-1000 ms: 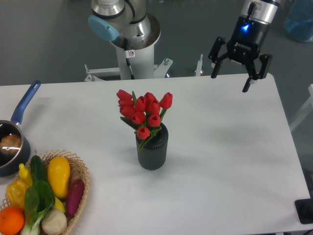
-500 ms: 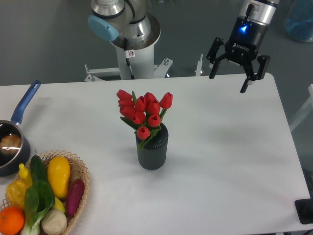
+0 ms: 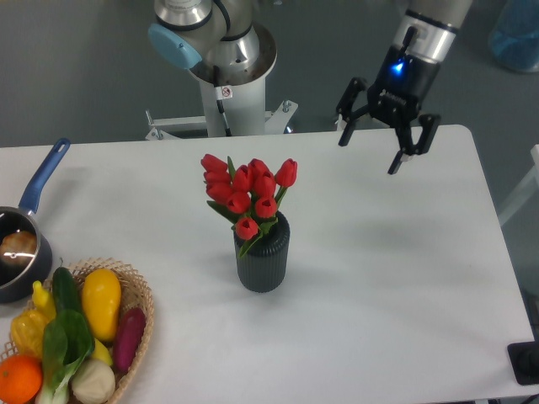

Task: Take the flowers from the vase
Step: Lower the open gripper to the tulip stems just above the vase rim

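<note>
A bunch of red tulips, the flowers (image 3: 246,192), stands upright in the vase (image 3: 262,258), a short dark grey ribbed cylinder near the middle of the white table. My gripper (image 3: 369,153) hangs in the air above the table's far right part, up and to the right of the flowers and well apart from them. Its two black fingers are spread wide and hold nothing. A blue light glows on its body.
A wicker basket (image 3: 139,324) with yellow, green, purple and orange produce sits at the front left corner. A dark pan with a blue handle (image 3: 40,183) lies at the left edge. The arm's base (image 3: 227,76) stands behind the table's far edge.
My gripper has moved left and slightly toward the flowers, staying open. The flowers and the vase have not moved.
</note>
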`<state>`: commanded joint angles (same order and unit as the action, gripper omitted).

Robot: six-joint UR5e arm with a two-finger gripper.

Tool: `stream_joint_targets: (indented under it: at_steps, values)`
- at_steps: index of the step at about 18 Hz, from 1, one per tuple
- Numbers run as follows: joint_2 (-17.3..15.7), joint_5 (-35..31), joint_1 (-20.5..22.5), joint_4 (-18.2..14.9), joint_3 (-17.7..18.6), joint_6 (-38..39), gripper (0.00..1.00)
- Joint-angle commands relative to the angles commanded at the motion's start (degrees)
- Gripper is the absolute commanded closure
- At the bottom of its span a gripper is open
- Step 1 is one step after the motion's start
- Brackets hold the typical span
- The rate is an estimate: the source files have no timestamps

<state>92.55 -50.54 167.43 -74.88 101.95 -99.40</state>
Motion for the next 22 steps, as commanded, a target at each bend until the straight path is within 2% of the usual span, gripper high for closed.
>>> stream_joint_targets:
  at_steps: [6, 22]
  values:
    - [1.32, -2.55, -2.46, 0.0, 1.15, 0.0, 0.0]
    - [3.78, -1.15, -5.45, 0.0, 4.22, 0.18, 0.0]
